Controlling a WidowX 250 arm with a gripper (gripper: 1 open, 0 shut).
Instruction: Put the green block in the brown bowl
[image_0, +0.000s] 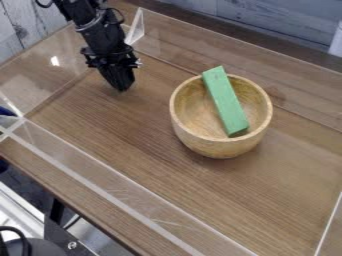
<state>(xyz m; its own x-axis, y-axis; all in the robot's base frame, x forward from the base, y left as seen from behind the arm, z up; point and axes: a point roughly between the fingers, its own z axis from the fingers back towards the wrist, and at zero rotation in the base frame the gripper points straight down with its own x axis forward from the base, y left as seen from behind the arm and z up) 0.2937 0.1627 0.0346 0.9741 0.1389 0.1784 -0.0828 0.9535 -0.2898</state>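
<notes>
The green block (225, 100) lies inside the brown bowl (201, 146). It is tilted, with its far end resting on the bowl's back rim and its near end down in the hollow. The bowl stands right of centre on the wooden table. My gripper (119, 80) hangs well to the left of the bowl near the far left of the table. It points steeply down with its tips just over the wood. Its black fingers (115, 72) look pressed together with nothing between them, and it touches neither bowl nor block.
A clear plastic wall (80, 170) fences the table along the front and left, with another pane along the right side. Pale planks (27, 25) stand behind the arm at the back left. Cables and a metal frame sit below the front left corner.
</notes>
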